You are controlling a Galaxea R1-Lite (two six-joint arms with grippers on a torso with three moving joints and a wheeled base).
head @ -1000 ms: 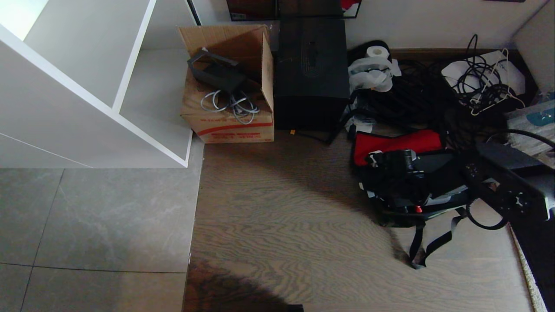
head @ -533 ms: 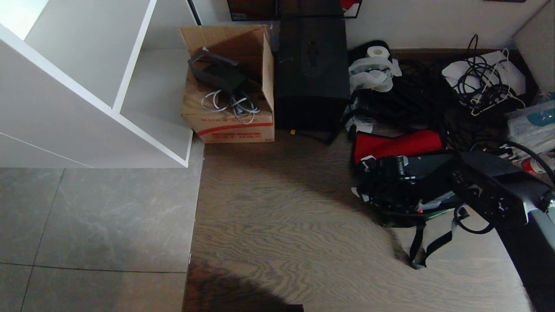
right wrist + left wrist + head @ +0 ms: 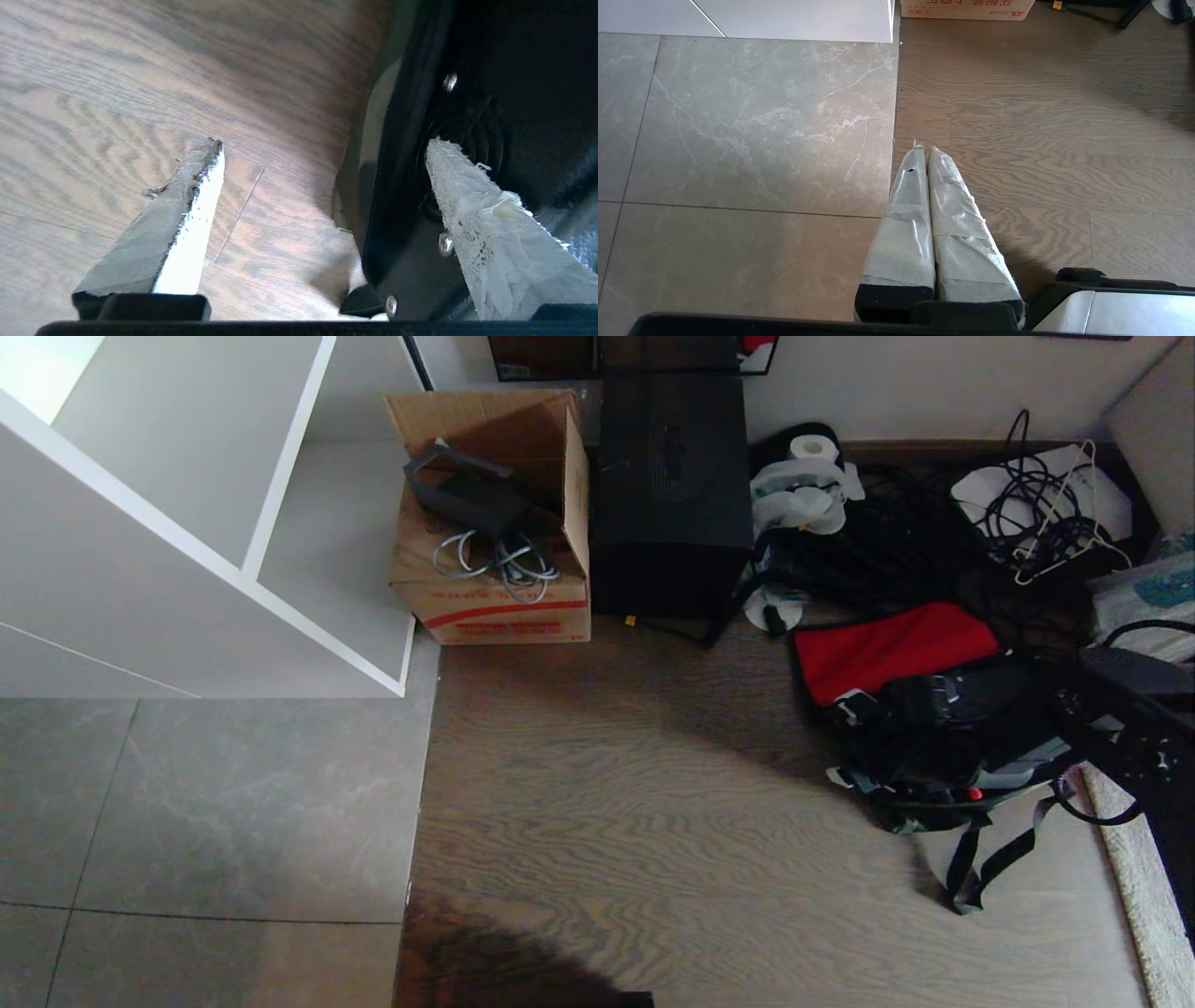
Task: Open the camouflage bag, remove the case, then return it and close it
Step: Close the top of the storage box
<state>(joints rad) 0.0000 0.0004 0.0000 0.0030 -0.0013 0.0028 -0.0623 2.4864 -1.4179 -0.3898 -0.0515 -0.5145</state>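
While one second ago the camouflage bag (image 3: 934, 728) lay further left with the right arm across it, it now sits at four o'clock on the wooden floor (image 3: 653, 784), red lining up, the case (image 3: 962, 695) inside. The right gripper (image 3: 322, 158) stands wide, holding nothing. The left gripper (image 3: 923, 151) is pressed together, parked.

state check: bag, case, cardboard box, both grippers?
green camouflage bag with red lining: on the floor, flap open, lining exposed
flat black rigid case: lying in the open bag
brown cardboard box: flaps open, cables inside
left gripper: shut, empty
right gripper: open, empty
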